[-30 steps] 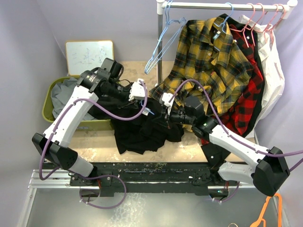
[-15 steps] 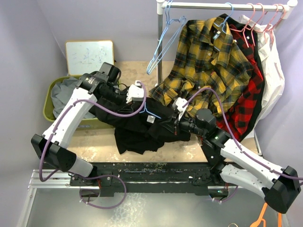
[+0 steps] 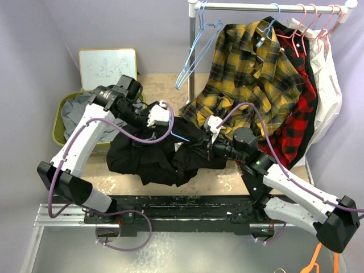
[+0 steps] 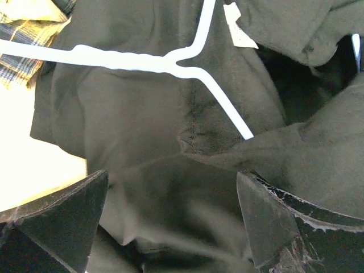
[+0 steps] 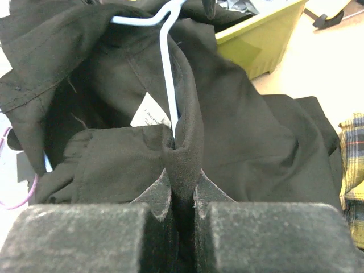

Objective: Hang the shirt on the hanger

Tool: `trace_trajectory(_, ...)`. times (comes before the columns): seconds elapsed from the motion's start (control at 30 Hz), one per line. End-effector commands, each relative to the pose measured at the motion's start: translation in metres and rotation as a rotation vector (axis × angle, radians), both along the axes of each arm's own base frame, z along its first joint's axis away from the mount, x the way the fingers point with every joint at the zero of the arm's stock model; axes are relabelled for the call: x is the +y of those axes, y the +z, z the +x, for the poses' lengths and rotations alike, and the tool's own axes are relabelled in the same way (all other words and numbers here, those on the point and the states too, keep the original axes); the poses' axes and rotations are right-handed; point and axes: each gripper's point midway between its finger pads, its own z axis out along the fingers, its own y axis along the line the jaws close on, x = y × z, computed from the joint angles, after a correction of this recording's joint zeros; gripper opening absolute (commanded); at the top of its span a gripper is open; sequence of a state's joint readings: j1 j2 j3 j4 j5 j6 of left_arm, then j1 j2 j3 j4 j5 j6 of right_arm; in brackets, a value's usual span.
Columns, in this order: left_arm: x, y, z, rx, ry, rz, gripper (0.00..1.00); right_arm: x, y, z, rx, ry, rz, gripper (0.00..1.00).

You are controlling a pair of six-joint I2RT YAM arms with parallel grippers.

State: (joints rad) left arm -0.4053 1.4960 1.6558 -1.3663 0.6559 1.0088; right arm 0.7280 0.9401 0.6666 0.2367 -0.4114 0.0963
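The right claw (image 5: pixel 183 196) is clamped tight on a raised fold of the black shirt (image 5: pixel 256 142). The cloth stands up as a ridge between its fingers (image 5: pixel 85 233). The light-blue hanger (image 5: pixel 165 62) comes down that ridge from 12 o'clock and vanishes into the fold just ahead of the pinch. Whether the wire itself is caught I cannot tell. A white label (image 5: pixel 150 117) shows at 10 o'clock of the pinch. Farther out, at 1 o'clock, the green bin (image 5: pixel 267 34) stands on the tan table (image 5: pixel 335 74).

The left claw (image 4: pixel 170 182) is spread wide with nothing between its fingers (image 4: pixel 57 213), hovering over the shirt. At its 12 o'clock the hanger lies across the cloth. The twisted neck points to 9 o'clock, out over the yellow plaid shirt (image 4: pixel 23 23). It then splits into two arms, one of which slips under a fold toward 3 o'clock.

In the overhead view the left claw (image 3: pixel 162 116) sits at the 12 o'clock edge of the crumpled shirt (image 3: pixel 148 159). The right claw (image 3: pixel 209 136) is at the shirt's 3 o'clock edge, and a short stretch of hanger (image 3: pixel 181 138) shows between them. At the shirt's 10 o'clock the bin holds a grey garment (image 3: pixel 74 111), with a whiteboard (image 3: pixel 107 68) beyond it. At 1 o'clock the clothes rack (image 3: pixel 256 7) carries the yellow plaid shirt, a red plaid shirt (image 3: pixel 298 119), pink hangers (image 3: pixel 310 20) and a bare blue hanger (image 3: pixel 190 57).
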Motion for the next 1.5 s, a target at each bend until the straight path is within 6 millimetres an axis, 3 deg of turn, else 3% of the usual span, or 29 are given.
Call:
trace_trajectory(0.0, 0.008, 0.013, -0.008, 0.02, -0.003, -0.018, 0.99, -0.005, 0.001, 0.015, 0.0, -0.073, -0.004, 0.0)
trace_trajectory(0.13, 0.029, -0.011, -0.007, 0.077, 0.02, 0.126, 0.99, -0.008, 0.003, 0.023, -0.011, -0.126, 0.016, 0.0)
trace_trajectory(0.3, 0.05, -0.035, -0.021, 0.073, -0.036, 0.296, 0.99, -0.01, -0.001, 0.031, -0.01, -0.165, 0.006, 0.0)
trace_trajectory(0.47, 0.056, -0.044, -0.034, -0.034, -0.205, 0.418, 0.99, -0.007, -0.001, 0.041, -0.028, -0.186, 0.002, 0.0)
trace_trajectory(0.67, 0.075, -0.042, -0.022, -0.139, -0.252, 0.551, 0.99, -0.007, -0.009, 0.052, -0.02, -0.228, -0.023, 0.0)
trace_trajectory(0.9, 0.094, -0.018, 0.032, -0.356, 0.082, 0.672, 1.0, -0.012, -0.007, 0.061, -0.03, -0.292, 0.006, 0.0)
trace_trajectory(0.97, 0.088, -0.003, 0.049, -0.41, 0.218, 0.584, 0.99, -0.011, -0.008, 0.059, -0.032, -0.278, 0.008, 0.0)
trace_trajectory(1.07, 0.061, 0.036, 0.075, -0.481, 0.429, 0.328, 0.99, -0.01, -0.011, 0.05, -0.037, -0.232, 0.002, 0.0)
trace_trajectory(1.13, 0.044, 0.062, 0.078, -0.457, 0.469, 0.158, 0.99, -0.007, -0.013, 0.042, -0.041, -0.182, -0.008, 0.0)
trace_trajectory(1.17, 0.035, 0.082, 0.077, -0.442, 0.454, 0.059, 0.99, -0.005, -0.013, 0.037, -0.043, -0.155, -0.012, 0.0)
trace_trajectory(1.23, 0.02, 0.102, 0.066, -0.339, 0.365, -0.091, 1.0, -0.003, -0.014, 0.028, -0.056, -0.1, -0.026, 0.0)
trace_trajectory(1.47, -0.021, 0.121, 0.03, -0.127, 0.094, -0.308, 0.97, -0.008, -0.006, 0.014, -0.065, -0.054, -0.044, 0.0)
